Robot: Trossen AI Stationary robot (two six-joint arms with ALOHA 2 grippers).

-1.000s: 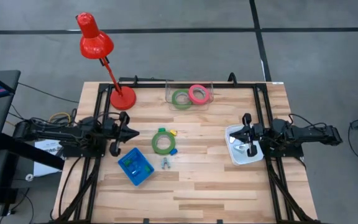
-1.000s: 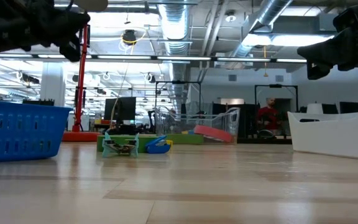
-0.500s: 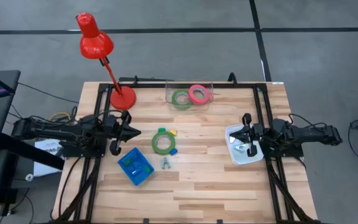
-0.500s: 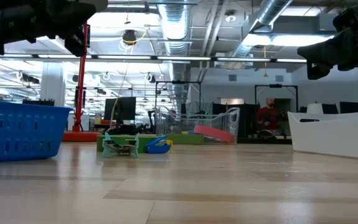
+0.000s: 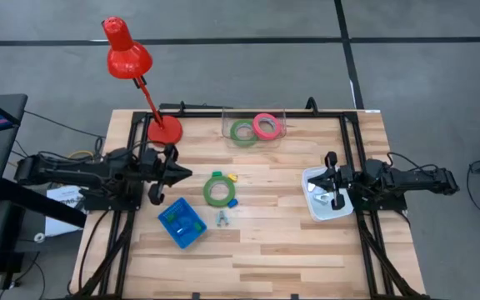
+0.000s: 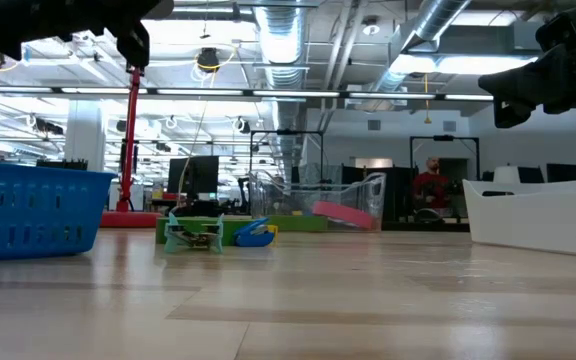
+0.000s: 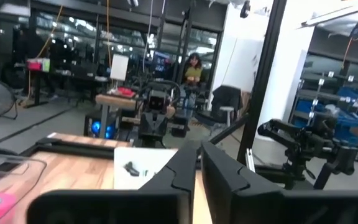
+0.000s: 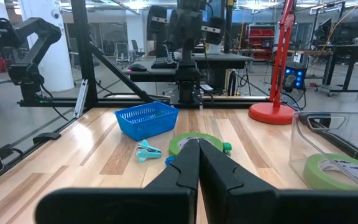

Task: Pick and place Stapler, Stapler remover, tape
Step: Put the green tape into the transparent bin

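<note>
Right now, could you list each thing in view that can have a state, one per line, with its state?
left gripper: shut, empty, raised beside the lamp base
right gripper: shut, empty, over the white bin
green tape on the table: flat, loose, untouched
green tape in the clear box: flat, inside
pink tape: inside the clear box, tilted
blue basket: upright, small items inside
red lamp: upright

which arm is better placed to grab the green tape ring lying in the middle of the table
Left. The left gripper is held high to the left of the green tape ring, pointing level across the table; the right gripper waits farther off, over the white tray.
</note>
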